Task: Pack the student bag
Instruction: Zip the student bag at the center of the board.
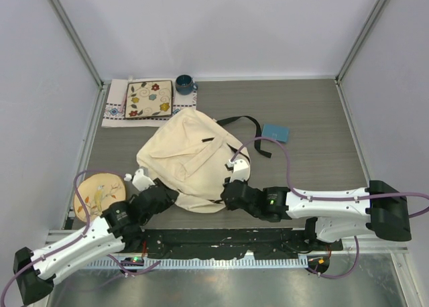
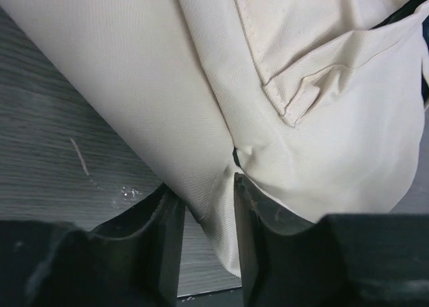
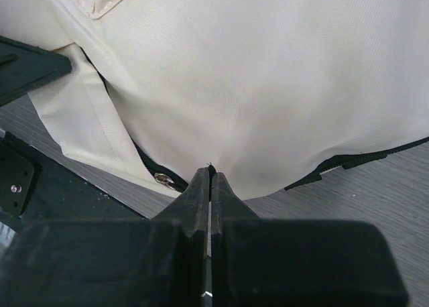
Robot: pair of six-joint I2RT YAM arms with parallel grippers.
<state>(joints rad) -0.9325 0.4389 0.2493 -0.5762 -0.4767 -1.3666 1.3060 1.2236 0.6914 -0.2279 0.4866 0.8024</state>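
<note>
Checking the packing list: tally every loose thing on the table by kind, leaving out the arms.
Bag: 1
Mug: 1
Cloth: 1
Square flowered plate: 1
Round flowered disc: 1
Blue notebook: 1
Total: 6

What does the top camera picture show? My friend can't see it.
A cream student bag lies mid-table, with the left gripper and right gripper at its near edge. Farther back are a blue mug, a flowered mat and a flat blue square.
</note>
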